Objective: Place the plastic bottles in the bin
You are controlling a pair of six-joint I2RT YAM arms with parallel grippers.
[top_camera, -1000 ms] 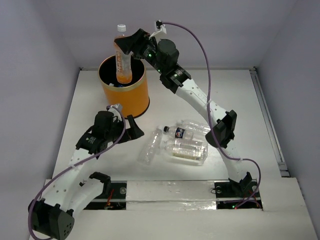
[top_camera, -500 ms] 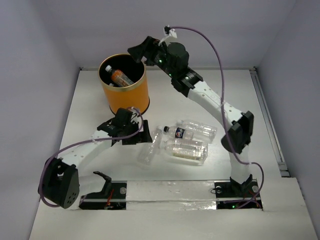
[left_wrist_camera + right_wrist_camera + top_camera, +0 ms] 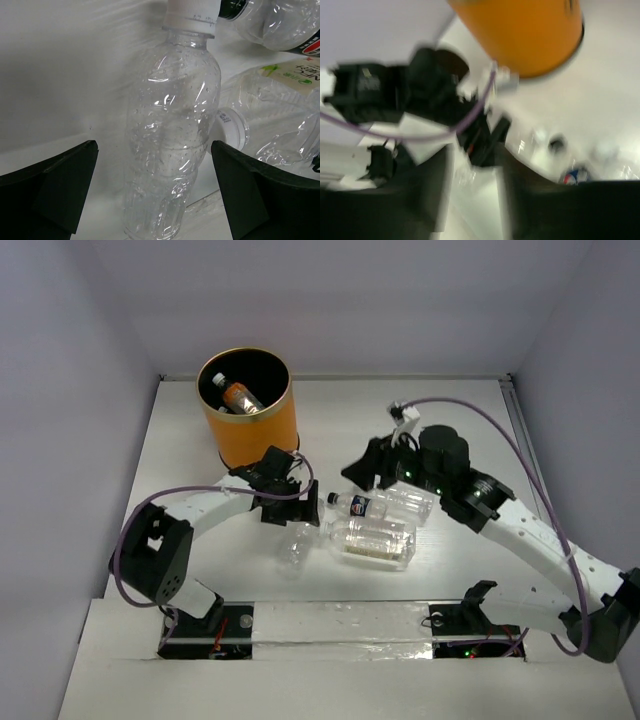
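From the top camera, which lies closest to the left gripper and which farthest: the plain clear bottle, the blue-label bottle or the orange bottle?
1. Plain clear bottle, right under the left gripper.
2. Blue-label bottle, to its right.
3. Orange bottle, inside the bin at the back.

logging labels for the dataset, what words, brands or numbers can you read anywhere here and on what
Only "NFC" reads clearly enough to quote.
Green print on the label of a clear bottle, left wrist view: tilted, "NFC" is readable, the rest too small to read.
Dark printed code on a white cap: too small to read.
Logo on the blue-label bottle: blurred, unreadable.
Orange bin: no writing visible.
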